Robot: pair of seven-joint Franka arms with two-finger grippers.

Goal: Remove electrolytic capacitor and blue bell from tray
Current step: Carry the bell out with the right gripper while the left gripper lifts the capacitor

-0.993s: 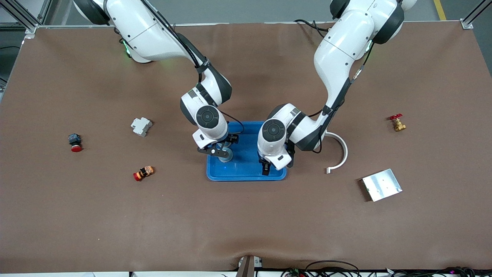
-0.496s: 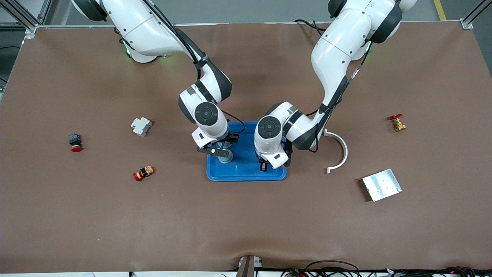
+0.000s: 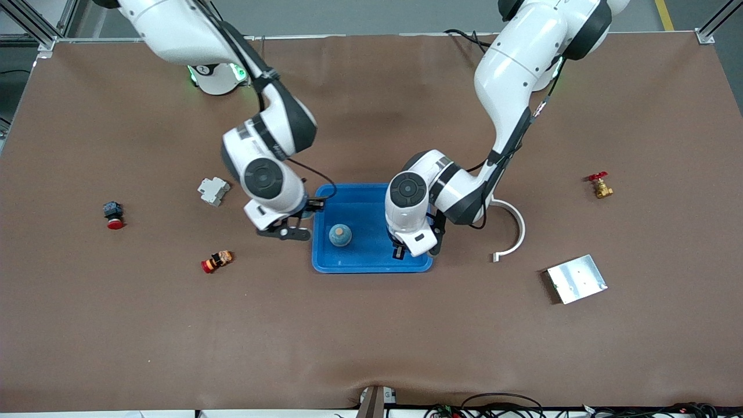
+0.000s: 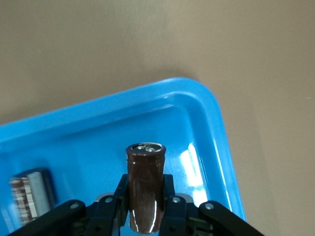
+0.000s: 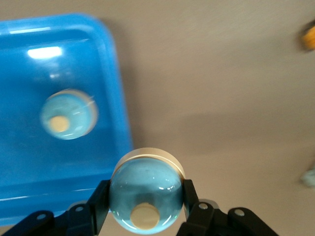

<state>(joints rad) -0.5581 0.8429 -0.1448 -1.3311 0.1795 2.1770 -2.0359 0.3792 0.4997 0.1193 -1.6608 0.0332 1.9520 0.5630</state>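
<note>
The right gripper (image 5: 145, 216) is clamped on a blue bell (image 5: 146, 191), carrying it off the tray (image 3: 371, 264). The left gripper (image 4: 145, 214) squeezes the electrolytic capacitor (image 4: 145, 191) over the tray, ready to lift it out.

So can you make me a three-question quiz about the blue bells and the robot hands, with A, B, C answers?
1. Where is the loose bell lying?
A. In the blue tray
B. On the silver plate
C. Beside the red tap

2. How many blue bells can you see?
A. One
B. Two
C. Four

3. What is the left gripper doing?
A. Open and empty
B. Shut on the dark capacitor
C. Shut on a bell

Answers:
1. A, the loose bell sits on the floor of the tray.
2. B, besides the loose one there is the held bell, pinched in the right gripper.
3. B, the left gripper is clamped on the upright brown capacitor above the tray.
</note>
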